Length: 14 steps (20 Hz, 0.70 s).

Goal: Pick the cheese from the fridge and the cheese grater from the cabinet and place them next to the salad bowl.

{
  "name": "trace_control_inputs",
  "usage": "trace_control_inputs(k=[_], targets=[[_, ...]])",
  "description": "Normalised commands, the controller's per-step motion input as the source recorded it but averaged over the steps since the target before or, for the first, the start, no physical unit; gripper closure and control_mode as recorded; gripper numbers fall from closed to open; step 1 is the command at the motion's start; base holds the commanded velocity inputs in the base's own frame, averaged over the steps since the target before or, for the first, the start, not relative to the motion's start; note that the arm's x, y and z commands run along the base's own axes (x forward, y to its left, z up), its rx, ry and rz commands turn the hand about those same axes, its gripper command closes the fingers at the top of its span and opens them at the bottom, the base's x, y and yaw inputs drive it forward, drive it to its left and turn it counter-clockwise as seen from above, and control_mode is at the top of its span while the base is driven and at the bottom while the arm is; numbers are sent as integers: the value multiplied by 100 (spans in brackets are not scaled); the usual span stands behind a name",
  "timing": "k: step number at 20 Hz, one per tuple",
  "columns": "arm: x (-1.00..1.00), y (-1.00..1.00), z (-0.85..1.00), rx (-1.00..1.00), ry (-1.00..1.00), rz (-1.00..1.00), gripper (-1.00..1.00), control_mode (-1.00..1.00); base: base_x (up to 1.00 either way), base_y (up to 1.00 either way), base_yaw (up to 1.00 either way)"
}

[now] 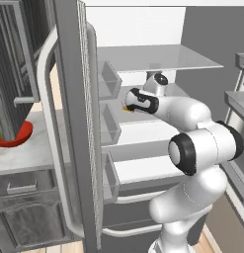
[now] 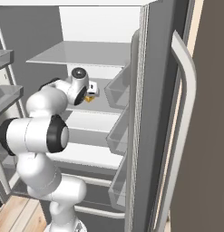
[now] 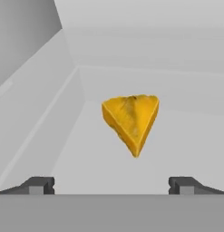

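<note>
The fingers (image 3: 111, 185) are spread wide open with nothing gripped. The cheese (image 3: 131, 121) is seen lying on a white fridge (image 1: 158, 59) shelf, at 12 o'clock just past them. The salad bowl (image 1: 16, 137) is parked on the surface, way off at 9 o'clock.

A small yellow-orange triangular wedge of cheese (image 3: 131, 121) lies flat on a white inner shelf of the tall grey fridge (image 1: 74, 123), its pointed tip toward the hand camera and its broad end toward the fridge's back wall; it sits on the middle shelf, below the top shelf, and shows as a small orange spot (image 2: 90, 98) in the right base view. The fridge stands open, its door with three grey bins and a long curved pale handle swung wide. Left of the fridge door, the rim of a shallow round red salad bowl (image 1: 17, 138) shows on a pale counter, a sliver of green in it, partly hidden.
</note>
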Motion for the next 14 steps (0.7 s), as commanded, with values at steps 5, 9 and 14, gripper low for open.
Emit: trace_control_inputs(k=[5, 9, 14], targets=[[22, 0, -13, 0, 0, 0, -100, -100, 0, 0, 0], [17, 0, -17, 0, 0, 0, -100, -100, 0, 0, 0], [14, 0, -16, 0, 0, 0, -100, -100, 0, 0, 0]])
